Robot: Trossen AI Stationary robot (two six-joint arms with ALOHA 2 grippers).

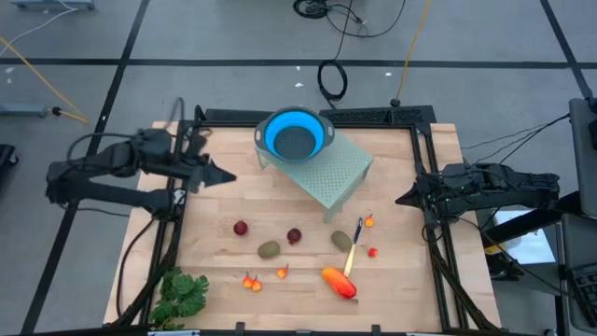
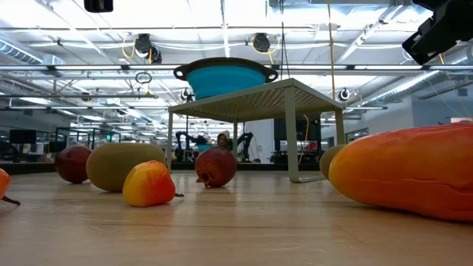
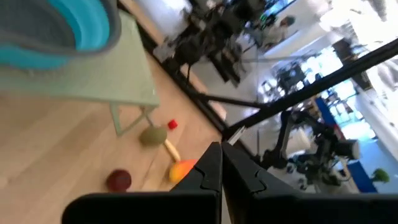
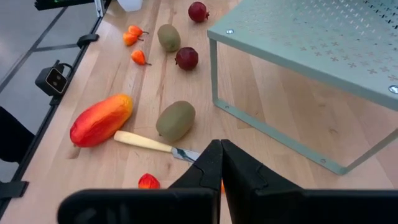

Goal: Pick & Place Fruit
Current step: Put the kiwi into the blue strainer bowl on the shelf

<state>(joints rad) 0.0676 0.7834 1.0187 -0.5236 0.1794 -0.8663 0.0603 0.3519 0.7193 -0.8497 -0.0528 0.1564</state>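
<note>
Left gripper (image 1: 227, 175) closed, empty, raised at counter's left edge. Right gripper (image 1: 403, 199) closed, empty, at right edge. Between them, pale green rack (image 1: 326, 173) carrying blue bowl (image 1: 296, 137), no fruit visible inside. Fruit all lying on counter (image 1: 215, 247): dark red balls (image 1: 241, 228), olive ovals (image 1: 269, 249), orange-red piece (image 1: 340, 283). Judgement: task not begun, every piece left to move.

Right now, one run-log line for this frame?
stage: pre-grasp | left pincer: shut, at left edge | right pincer: shut, at right edge | fruit: all on table | blue bowl: on rack
</note>
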